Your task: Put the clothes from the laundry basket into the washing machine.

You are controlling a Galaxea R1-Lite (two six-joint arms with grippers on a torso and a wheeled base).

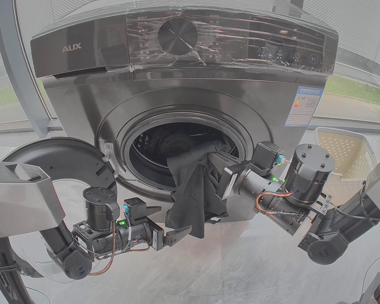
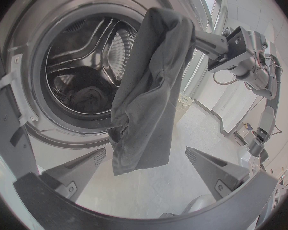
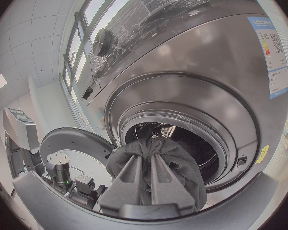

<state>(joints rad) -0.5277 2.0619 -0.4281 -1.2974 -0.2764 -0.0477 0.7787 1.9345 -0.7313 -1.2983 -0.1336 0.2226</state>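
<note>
While the right gripper (image 3: 146, 158) clamps tight on a dark grey fabric garment (image 1: 192, 186), the cloth hangs in front of the round door mouth of the grey front-loading washing machine (image 1: 198, 93). The left gripper (image 1: 181, 234) hovers low beside the garment's hem, jaws spread apart, holding nothing.

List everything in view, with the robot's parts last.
washing machine: one, dark grey, straight ahead
door: one, dark grey, swung open to the left
dial: one, dark, top panel
label: one, blue and white, machine front, upper right
garment: one, black, hanging before the drum mouth
clothes in drum: one dark heap, drum bottom
laundry basket: one, cream, right of the machine
right tool: shut on the garment
left tool: open, low, beside the garment
</note>
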